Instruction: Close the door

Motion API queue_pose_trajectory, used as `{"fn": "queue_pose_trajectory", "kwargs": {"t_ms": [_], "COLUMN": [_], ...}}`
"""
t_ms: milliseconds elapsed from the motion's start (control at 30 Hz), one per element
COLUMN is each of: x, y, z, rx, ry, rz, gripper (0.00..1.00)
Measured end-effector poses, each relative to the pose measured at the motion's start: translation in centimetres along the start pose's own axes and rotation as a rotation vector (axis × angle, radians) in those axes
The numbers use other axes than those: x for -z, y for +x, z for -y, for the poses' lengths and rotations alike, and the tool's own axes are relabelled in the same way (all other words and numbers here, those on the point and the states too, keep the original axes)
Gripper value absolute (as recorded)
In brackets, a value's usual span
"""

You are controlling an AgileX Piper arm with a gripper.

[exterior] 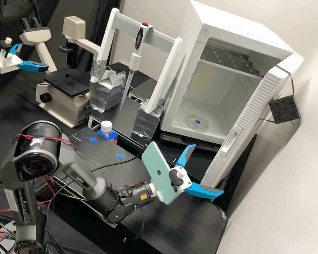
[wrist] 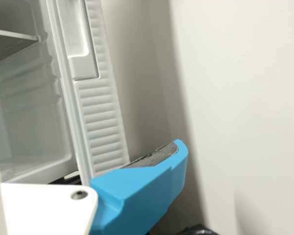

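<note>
White door [exterior: 250, 108] just beside the spread gripper [exterior: 208, 168].

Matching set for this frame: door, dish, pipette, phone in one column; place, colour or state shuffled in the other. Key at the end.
Column 1
1. Door
2. Clear round dish
3. Pipette
4. Phone

Column 2
A. Mint green, tilted, close by the hand
B. On the floor of the white cabinet
C. Standing open
D. Tip down, at the grey crossbar

Pairs: 1-C, 2-B, 3-D, 4-A
</note>
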Motion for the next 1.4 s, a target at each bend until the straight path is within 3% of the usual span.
{"fn": "queue_pose_trajectory", "kwargs": {"t_ms": [167, 500, 767, 1033, 1200, 1400], "x": [0.2, 0.6, 0.8, 2.9, 4.1, 4.5], "y": [1.0, 3.2, 2.3, 0.4, 0.1, 0.1], "z": [0.4, 2.6, 2.5, 2.2, 3.1, 3.9], "rx": [-0.009, 0.059, 0.090, 0.154, 0.210, 0.249], "ry": [-0.022, -0.010, 0.039, 0.096, 0.126, 0.128], "rz": [-0.009, -0.054, -0.061, -0.124, -0.157, -0.174], "gripper": [1.00, 1.00, 1.00, 1.00, 1.00, 1.00]}}
